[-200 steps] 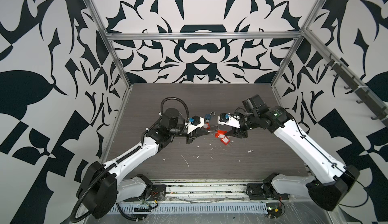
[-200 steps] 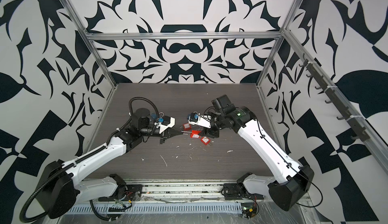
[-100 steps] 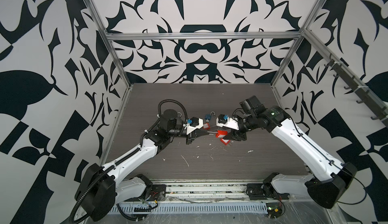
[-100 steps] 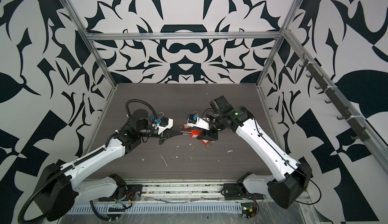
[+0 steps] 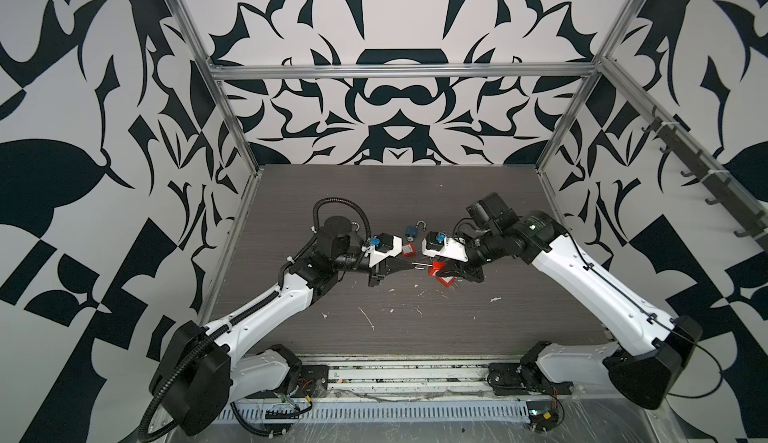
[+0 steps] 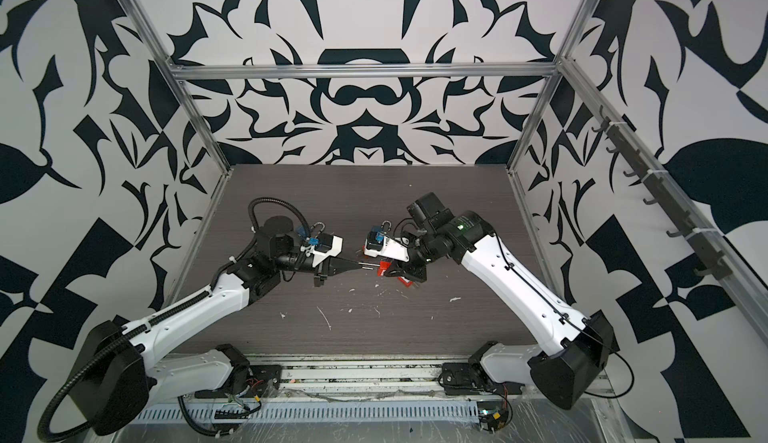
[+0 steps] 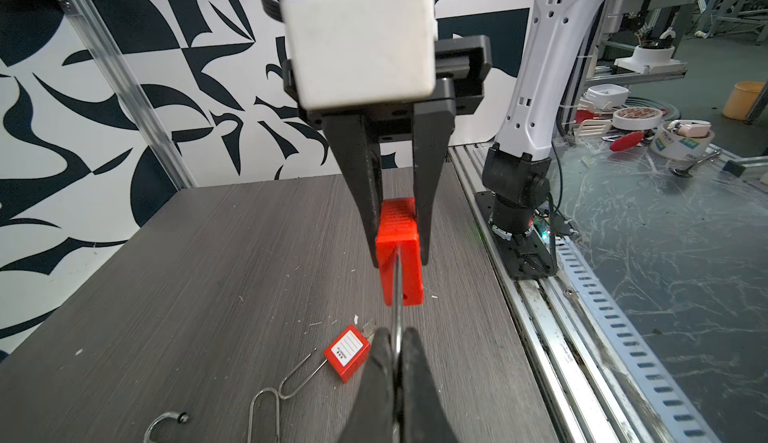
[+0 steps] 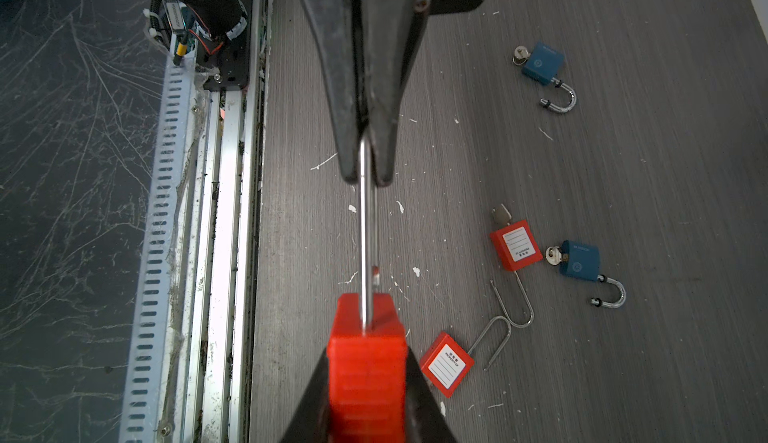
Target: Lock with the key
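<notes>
- Both top views: the arms meet over the table [image 5: 498,316]. The left gripper [image 5: 410,265] is clenched on the thin shackle [image 5: 420,265]. The right gripper [image 5: 444,271] grasps the red padlock [image 5: 436,268], which is lifted clear of the table.
- A blue padlock [image 5: 411,231] lies behind the red padlock, apart from it.
- Left wrist: the left gripper [image 7: 397,335] pinches the shackle [image 7: 397,295] tight, and the rod runs straight into the red padlock [image 7: 409,262]. The right gripper's jaws press both sides of the body. A spare lock [image 7: 347,353] lies on the table just below the red padlock.
- Right wrist: same grip seen from behind the red padlock [image 8: 365,320]. The left gripper [image 8: 365,175] is clamped partway along the shackle [image 8: 270,233]. Beyond the red padlock a key [image 8: 500,211] sticks out of another spare lock.
- The red padlock's own key shows in no view, so I can't tell whether it sits under the right gripper's fingers.
- Risk: the smooth, thin shackle may slip or rotate in the pinch if the arms push off-axis.
- Risk: the free leg misses its hole and jams.
- Risk: the right fingers may cover the keyhole, which would force a regrip and could drop the lock.
- Risk: lowering the red padlock could knock the spare lock under it.
</notes>
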Motion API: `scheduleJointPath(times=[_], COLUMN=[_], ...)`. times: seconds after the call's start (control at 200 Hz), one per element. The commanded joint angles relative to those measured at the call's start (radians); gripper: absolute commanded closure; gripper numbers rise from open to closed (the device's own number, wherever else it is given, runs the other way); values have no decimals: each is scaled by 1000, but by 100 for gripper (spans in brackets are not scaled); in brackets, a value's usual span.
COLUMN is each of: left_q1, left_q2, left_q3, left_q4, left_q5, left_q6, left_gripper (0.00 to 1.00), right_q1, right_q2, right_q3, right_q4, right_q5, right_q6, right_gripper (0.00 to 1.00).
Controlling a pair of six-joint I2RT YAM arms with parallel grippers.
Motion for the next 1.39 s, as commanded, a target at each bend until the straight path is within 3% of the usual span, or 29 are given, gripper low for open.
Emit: scheduleJointPath(times=[0.0, 0.025, 0.065, 0.085, 0.22, 0.525, 0.69, 0.985, 1.165, 1.39], left_q1=[-1, -1, -1, -1, -1, -2, -4, -17, -22, -24], left_q2=[5, 3, -5, -11, -21, -15, -8, 10, 17, 14], left_q3=[4, 5, 14, 21, 88, 99, 96, 92, 90, 82], left_q4=[-15, -26, -63, -101, -319, -354, -353, -360, -362, -351], left_q5=[23, 20, -6, -22, -59, -60, -55, -69, -67, -33], left_q6=[7, 9, 28, 49, 165, 170, 170, 169, 170, 163], left_gripper=[100, 97, 73, 67, 62, 65, 72, 71, 93, 100], right_q1=[6, 7, 6, 7, 6, 29, 29, 30, 32, 36], right_q2=[-13, -13, -14, -14, -9, 27, 27, 32, 34, 28], right_q3=[5, 7, 11, 13, 23, 48, 50, 55, 55, 47], right_q4=[-23, -28, -35, -39, -52, -64, -50, -41, -29, 20], right_q5=[-23, -18, -11, -8, -3, 25, 22, 27, 26, 56], right_q6=[6, 5, 6, 6, 7, 4, 4, 0, -1, -18], right_gripper=[88, 88, 89, 89, 89, 90, 92, 94, 95, 97])
